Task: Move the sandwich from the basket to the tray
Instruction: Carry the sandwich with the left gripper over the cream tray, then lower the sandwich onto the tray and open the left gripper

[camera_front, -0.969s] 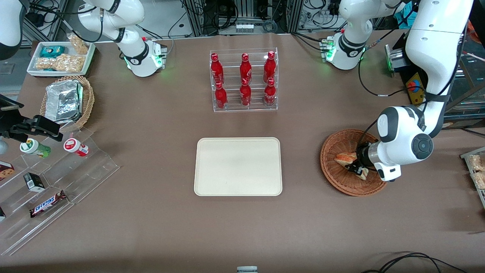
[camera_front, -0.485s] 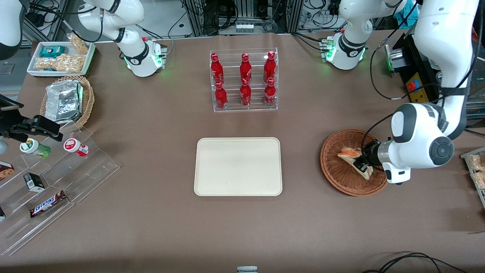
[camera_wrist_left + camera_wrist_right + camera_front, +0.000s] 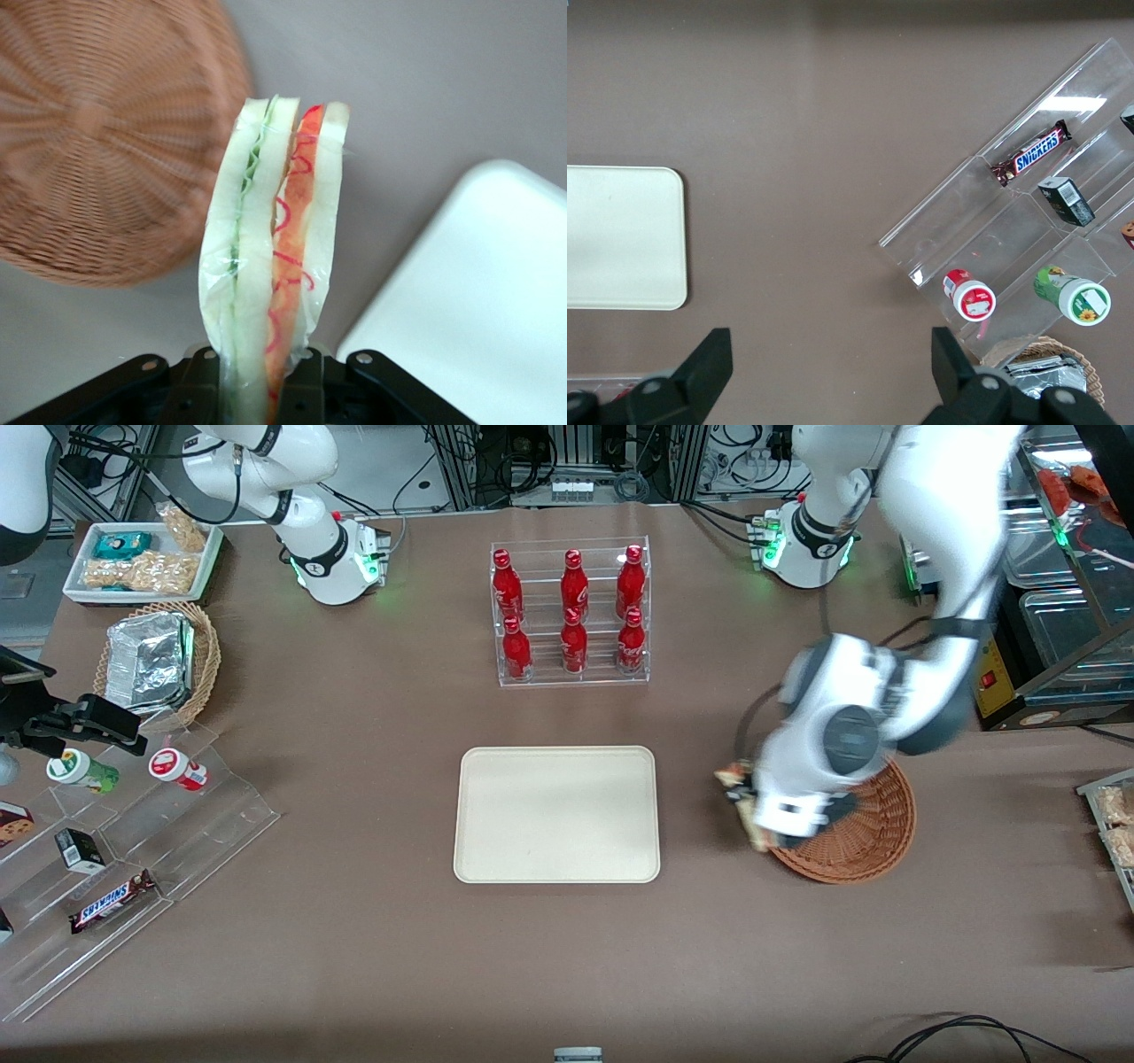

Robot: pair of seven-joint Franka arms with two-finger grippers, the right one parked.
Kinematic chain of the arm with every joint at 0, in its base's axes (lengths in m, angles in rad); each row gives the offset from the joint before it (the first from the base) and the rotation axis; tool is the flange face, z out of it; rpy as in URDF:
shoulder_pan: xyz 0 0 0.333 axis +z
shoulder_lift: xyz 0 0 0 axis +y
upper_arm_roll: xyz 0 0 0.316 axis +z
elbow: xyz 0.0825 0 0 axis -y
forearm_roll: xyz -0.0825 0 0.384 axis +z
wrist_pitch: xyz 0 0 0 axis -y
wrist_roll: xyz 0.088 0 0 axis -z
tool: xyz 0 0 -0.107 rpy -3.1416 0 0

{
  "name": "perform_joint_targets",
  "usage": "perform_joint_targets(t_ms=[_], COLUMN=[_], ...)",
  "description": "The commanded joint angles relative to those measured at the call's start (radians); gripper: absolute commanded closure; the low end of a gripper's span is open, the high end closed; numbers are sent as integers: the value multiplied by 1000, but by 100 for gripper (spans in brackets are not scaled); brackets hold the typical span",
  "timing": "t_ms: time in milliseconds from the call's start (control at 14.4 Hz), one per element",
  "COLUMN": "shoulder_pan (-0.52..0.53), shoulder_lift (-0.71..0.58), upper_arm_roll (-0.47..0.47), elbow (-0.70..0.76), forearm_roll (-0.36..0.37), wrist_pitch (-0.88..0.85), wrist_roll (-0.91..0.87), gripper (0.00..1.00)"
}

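Holding: gripper (image 3: 266, 390) clamped the sandwich (image 3: 270, 257)
Sandwich: lifted above the table, between basket (image 3: 873, 833) and tray (image 3: 556, 815)
Tray: bare, near the basket

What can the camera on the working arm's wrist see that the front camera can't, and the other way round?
Only the wrist view shows the sandwich close up: green and orange-red layers, with the claw shut on it. Only the front view shows the red bottles, the foil-pack basket and the snack shelf. Both show the reddish-brown basket with nothing visible in it and the bare cream tray.
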Motion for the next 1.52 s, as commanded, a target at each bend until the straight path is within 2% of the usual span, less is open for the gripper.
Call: perform_joint_targets(t_ms=[0,69,346,415,485,900,1108,1246,1315,1454], shoulder_pan=[-118,-153,-271,-299,-328,-362,-359,-351,-350,-350], shoulder_lift=[116,165,317,335,345,432,423,408,397,348], upper_arm_roll=[-6,-9,-13,-13,-9,-6,-4,-1,0,48], elbow=[127,173,350,377,384,447,447,447,447,447], forearm_roll=[22,16,25,28,28,29,28,28,29,29], wrist_pitch=[15,33,38,37,40,144,139,135,129,37], wrist_roll=[41,41,39,39,36,36,35,32,32,32], gripper=[96,91,87,68,60,58,47,37,28,0])
